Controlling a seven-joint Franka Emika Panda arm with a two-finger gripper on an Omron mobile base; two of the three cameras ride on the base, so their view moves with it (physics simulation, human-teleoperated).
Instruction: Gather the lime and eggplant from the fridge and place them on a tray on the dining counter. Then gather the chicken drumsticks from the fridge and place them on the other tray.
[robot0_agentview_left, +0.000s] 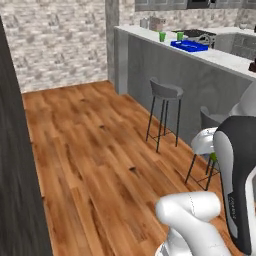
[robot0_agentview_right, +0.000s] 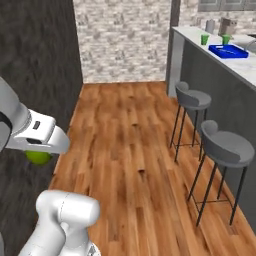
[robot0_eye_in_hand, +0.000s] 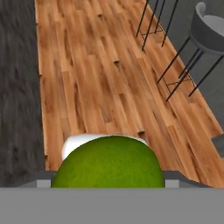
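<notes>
Hand view: a round green lime (robot0_eye_in_hand: 108, 162) sits directly in front of the hand camera at the bottom of the frame, and the gripper's jaws stand wide around it, clamped on the fruit; the finger tips themselves are hidden behind it. Beyond the lime lies a wooden plank floor (robot0_eye_in_hand: 100, 78), with a dark wall panel (robot0_eye_in_hand: 17, 87) along one side and the thin black legs of a grey bar stool (robot0_eye_in_hand: 209, 30) on the other. Right base view: the lime (robot0_agentview_right: 39, 157) shows as a small green ball under the white hand, held in the air near the dark panel and well above the floor. Two grey stools (robot0_agentview_right: 194, 99) stand beside the dining counter (robot0_agentview_right: 210, 42), whose pale top carries a blue tray (robot0_agentview_right: 228, 51) and two small green cups (robot0_agentview_right: 204, 39) just beyond it. Left base view: the same counter runs along the upper right, with the blue tray (robot0_agentview_left: 189, 46) near the green cups (robot0_agentview_left: 162, 36); a sliver of green (robot0_agentview_left: 213, 157) shows beside the white arm, apparently the lime.
</notes>
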